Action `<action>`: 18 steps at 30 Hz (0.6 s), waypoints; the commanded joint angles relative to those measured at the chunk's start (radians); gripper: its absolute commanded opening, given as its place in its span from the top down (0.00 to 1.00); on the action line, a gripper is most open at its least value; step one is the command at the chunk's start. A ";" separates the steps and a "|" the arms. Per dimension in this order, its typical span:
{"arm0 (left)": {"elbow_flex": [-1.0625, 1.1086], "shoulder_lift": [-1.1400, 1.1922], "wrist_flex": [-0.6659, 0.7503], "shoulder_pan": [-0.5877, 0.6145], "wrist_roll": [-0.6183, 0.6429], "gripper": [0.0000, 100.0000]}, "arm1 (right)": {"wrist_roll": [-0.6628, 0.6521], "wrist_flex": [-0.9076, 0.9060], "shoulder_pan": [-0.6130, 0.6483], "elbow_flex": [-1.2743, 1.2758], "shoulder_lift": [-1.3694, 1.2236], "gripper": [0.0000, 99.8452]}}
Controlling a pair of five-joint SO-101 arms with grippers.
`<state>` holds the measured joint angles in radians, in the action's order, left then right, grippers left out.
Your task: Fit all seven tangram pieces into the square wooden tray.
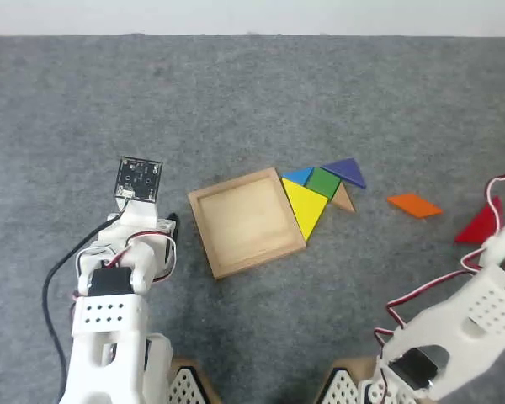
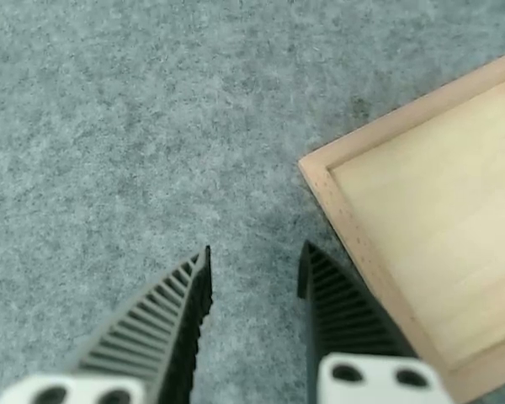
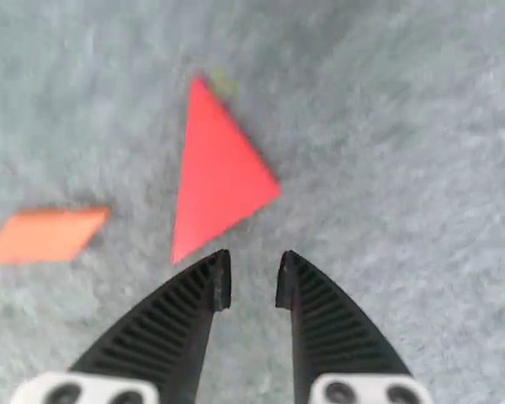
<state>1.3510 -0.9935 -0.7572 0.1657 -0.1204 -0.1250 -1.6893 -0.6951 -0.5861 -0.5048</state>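
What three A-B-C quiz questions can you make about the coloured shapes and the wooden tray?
1. Where is the yellow triangle relative to the wooden tray? A inside it; B beside it, outside; C on its rim.
2. What colour piece lies just ahead of the right gripper? A green; B blue; C red.
3. How is the tray? A empty; B half filled; C full.
Answers: 1 B, it lies on carpet beside it. 2 C, the red triangle lies before it. 3 A, bare wood inside.

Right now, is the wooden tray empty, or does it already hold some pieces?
Empty. The wooden tray has a bare floor in the high view; the yellow triangle lies outside, beside its rim.
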 commanded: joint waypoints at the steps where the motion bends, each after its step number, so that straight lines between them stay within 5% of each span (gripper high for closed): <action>1: -0.012 0.005 0.018 -0.003 -0.009 0.83 | 0.012 0.062 0.021 0.087 -0.016 0.82; 7: -0.010 0.005 0.018 -0.003 -0.009 0.83 | 0.215 0.219 0.084 0.218 -0.035 0.60; 12: -0.010 0.005 0.018 -0.005 -0.009 0.83 | 0.364 0.302 0.088 0.219 -0.036 0.59; 18: -0.010 0.005 0.018 -0.005 -0.009 0.83 | 0.391 0.375 0.127 0.219 -0.071 0.59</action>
<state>1.3510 -0.9935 -0.7572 0.1657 -0.1204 0.2493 -1.3441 -0.5953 -0.3590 -0.5692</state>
